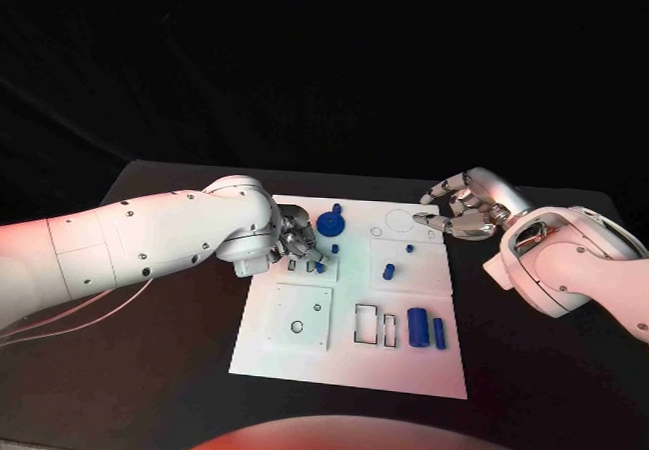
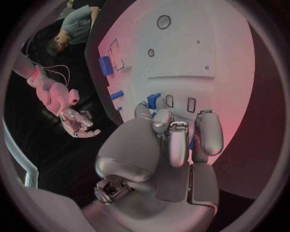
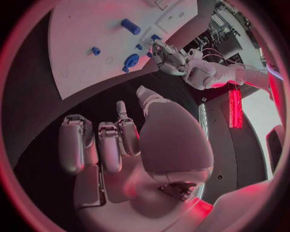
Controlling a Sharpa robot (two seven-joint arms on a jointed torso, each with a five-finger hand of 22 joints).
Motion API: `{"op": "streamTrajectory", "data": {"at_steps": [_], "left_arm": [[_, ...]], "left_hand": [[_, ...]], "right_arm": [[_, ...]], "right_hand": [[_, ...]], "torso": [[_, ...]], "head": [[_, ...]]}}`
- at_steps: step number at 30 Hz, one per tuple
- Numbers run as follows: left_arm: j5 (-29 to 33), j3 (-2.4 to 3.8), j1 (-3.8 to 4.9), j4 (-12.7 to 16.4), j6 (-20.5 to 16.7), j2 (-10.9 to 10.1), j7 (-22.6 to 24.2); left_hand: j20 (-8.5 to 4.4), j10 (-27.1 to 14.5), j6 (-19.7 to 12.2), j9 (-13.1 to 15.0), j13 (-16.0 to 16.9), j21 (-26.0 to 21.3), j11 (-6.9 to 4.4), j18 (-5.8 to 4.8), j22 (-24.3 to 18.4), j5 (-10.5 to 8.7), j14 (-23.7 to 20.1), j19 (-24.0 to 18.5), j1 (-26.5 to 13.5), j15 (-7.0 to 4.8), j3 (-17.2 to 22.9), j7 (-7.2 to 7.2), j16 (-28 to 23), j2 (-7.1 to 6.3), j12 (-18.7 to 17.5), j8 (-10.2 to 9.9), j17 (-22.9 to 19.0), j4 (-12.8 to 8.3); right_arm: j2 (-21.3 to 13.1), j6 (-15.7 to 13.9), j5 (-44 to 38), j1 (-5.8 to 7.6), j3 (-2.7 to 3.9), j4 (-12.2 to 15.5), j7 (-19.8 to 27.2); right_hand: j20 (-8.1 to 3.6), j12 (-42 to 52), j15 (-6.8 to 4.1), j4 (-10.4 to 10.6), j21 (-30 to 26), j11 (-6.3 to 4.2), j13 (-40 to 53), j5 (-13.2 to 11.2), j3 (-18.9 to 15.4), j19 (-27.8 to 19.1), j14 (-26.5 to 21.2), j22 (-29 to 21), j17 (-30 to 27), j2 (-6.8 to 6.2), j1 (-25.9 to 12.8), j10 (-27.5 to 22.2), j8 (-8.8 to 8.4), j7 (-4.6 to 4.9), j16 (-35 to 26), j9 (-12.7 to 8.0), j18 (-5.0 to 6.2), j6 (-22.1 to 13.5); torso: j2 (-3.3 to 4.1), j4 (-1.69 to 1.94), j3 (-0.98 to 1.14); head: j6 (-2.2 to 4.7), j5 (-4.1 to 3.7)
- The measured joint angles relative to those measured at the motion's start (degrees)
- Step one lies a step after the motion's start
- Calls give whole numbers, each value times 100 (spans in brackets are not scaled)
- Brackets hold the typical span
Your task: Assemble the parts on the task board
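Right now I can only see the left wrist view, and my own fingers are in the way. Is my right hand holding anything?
Observer: No. In the right wrist view the right hand holds nothing, and its fingers are apart.
Operator: Where is it?
Observer: In the head view it is at the far right corner of the task board.
Operator: What's on the board over there?
Observer: A ring outline is drawn on the board just beside that hand. No blue part sits in it.
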Motion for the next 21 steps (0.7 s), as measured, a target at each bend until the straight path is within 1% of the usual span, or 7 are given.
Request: {"op": "streamTrajectory", "data": {"at_steps": [9,13,15,16,17,19,21], "left_arm": [[54,17,13,7,-13,-2,17],[131,28,20,13,-36,-3,37],[167,28,21,14,-50,-9,43],[183,23,20,15,-58,-16,46],[205,19,15,16,-66,-29,46],[236,16,10,23,-78,-55,46],[271,15,10,37,-93,-87,46]], "left_hand": [[-104,20,-245,510,267,0,-19,1,90,-1008,-1,-18,635,-80,763,-75,0,-19,141,96,0,60],[-104,33,-318,665,266,0,-6,1,131,-969,-1,-18,676,-80,1892,-2,0,-66,140,-4,0,289],[-87,33,-303,778,114,0,-6,1,152,-958,1,-35,341,-83,2991,12,0,-400,139,0,0,286],[-87,38,-250,872,-1529,0,-2,1,163,-916,-2,-35,282,-83,3706,-24,-1,-768,173,47,-1,67],[-87,66,-224,927,-2011,0,0,1,174,-952,-5,-35,122,-81,4170,2,0,-1085,211,65,-1,-13],[-87,97,-193,1053,-1648,0,-29,1,191,-987,-25,-35,-242,-69,4886,3,0,-1468,267,113,-1,-152],[-86,127,-169,1175,28,0,-37,1,210,-985,-12,-33,-557,-48,5434,-1,0,-1790,245,138,-1,-297]], "right_arm": [[1,3,-5,-3,-1,-8,-8],[-1,3,-7,-4,-1,-12,-10],[-1,3,-7,-4,-1,-15,-11],[-2,3,-8,-5,-2,-16,-11],[-2,3,-8,-6,-2,-18,-12],[-2,3,-9,-6,-2,-20,-13],[-2,3,-9,-6,-2,-22,-13]], "right_hand": [[0,0,0,0,-13,0,5,0,0,0,0,4,0,0,0,0,0,0,0,-1,0,0],[0,0,0,0,-13,0,5,0,0,0,0,4,0,0,0,0,0,0,0,-1,0,0],[0,0,0,0,-13,0,5,0,0,0,0,4,0,0,0,0,0,0,0,-1,0,0],[0,0,0,0,-13,0,5,0,0,0,0,4,0,0,0,0,0,0,0,-1,0,0],[0,0,0,0,-13,0,5,24,0,0,0,4,0,0,0,0,0,0,0,4,0,0],[0,0,0,0,-13,0,4,34,0,0,0,4,0,0,0,0,0,0,0,7,0,0],[0,0,0,0,-13,0,4,34,0,0,0,4,0,0,0,0,0,0,0,7,0,0]], "torso": [[-2,0,0],[-3,2,0],[-3,2,0],[-5,2,1],[-5,2,1],[-6,5,2],[-7,5,2]], "head": [[-6,-10],[-7,-13],[-7,-14],[-7,-14],[-7,-14],[-2,-14],[2,-14]]}}
